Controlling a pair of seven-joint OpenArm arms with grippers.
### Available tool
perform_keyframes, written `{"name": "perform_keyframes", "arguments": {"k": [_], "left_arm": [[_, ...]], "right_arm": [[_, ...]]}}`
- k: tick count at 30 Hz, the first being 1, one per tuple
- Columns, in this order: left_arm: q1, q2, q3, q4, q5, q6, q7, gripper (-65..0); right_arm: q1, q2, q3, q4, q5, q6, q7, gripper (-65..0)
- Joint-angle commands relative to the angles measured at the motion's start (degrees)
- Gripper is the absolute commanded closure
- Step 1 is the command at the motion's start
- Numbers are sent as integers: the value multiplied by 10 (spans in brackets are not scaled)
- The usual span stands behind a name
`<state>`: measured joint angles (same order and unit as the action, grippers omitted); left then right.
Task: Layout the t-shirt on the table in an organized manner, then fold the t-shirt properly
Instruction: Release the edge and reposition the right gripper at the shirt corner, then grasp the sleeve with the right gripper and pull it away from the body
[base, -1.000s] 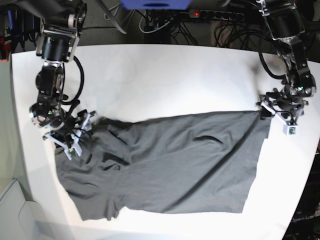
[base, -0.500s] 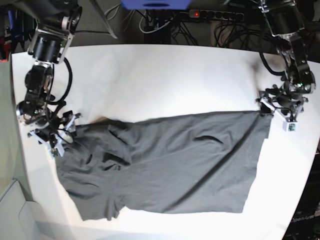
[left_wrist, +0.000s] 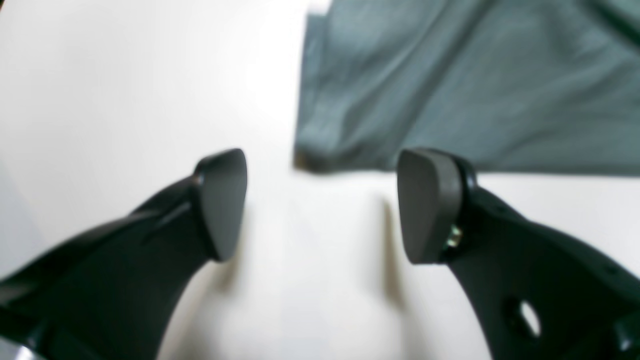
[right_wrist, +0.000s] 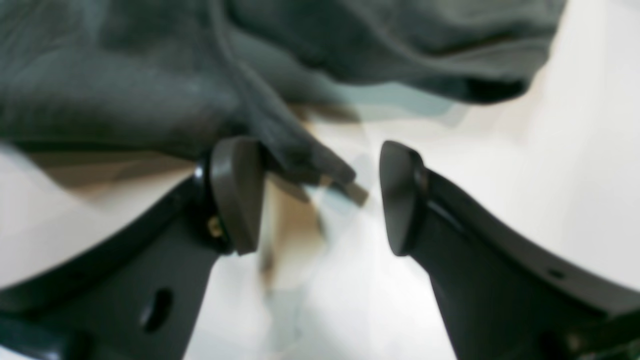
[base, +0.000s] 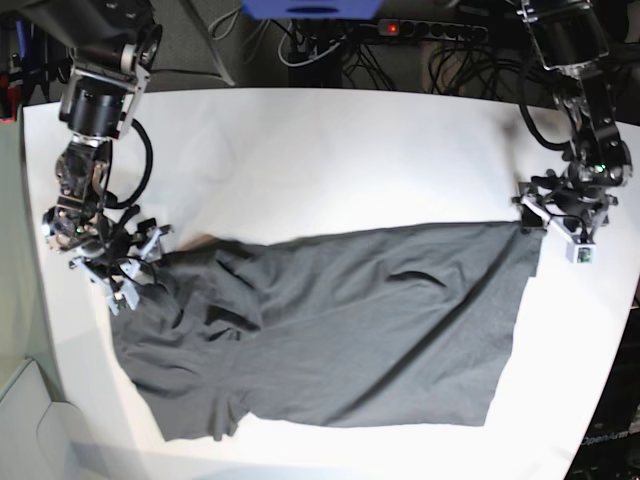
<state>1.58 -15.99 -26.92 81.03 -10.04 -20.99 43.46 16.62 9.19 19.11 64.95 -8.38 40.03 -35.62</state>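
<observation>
The charcoal t-shirt lies spread across the near half of the white counter, smooth toward its hem side and bunched at the sleeve end. The left tool hovers with jaws apart just off the shirt's hem corner, holding nothing. The right tool also stands agape at the rumpled end, a fold of cloth lying between its pads but not pinched. To lay it out well, each tool should likely close on a single layer at the shirt's edge, then draw outward, away from the shirt's middle.
</observation>
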Motion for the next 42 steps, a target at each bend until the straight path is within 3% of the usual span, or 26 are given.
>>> {"name": "perform_keyframes", "arguments": {"k": [1, 5, 11, 12, 20, 25, 30, 37, 39, 42], "left_arm": [[-9, -8, -4, 10, -5, -1, -13, -457], [-6, -8, -4, 10, -5, -1, -14, -457], [-6, -8, -4, 10, -5, -1, -14, -457], [-6, -8, -4, 10, -5, -1, -14, -457], [-6, -10, -4, 10, -5, -1, -14, -457], [-5, -13, -4, 10, -5, -1, -14, -457], [-7, -13, -4, 10, -5, -1, -15, -457], [-11, -15, -4, 10, -6, -1, -15, -457], [-11, -26, -4, 9, -6, -1, -16, -457], [-8, -34, -4, 9, -6, -1, -34, -457]], "right_arm": [[8, 6, 1, 7, 1, 0, 11, -370], [5, 5, -1, 9, 1, 0, 40, -337], [-15, -11, 0, 66, 2, 0, 38, -15], [-23, -16, 0, 80, 2, 0, 38, 0], [-80, -54, 0, 201, 2, 0, 35, 0], [-139, -86, -2, 371, 2, 0, -45, 0], [-174, -141, -1, 520, 2, 0, -120, 0], [-173, -171, 3, 526, 2, 0, -177, 0], [-165, -175, 3, 526, 28, 0, -200, 0], [-148, -176, 30, 525, 119, 0, -250, 0]]}}
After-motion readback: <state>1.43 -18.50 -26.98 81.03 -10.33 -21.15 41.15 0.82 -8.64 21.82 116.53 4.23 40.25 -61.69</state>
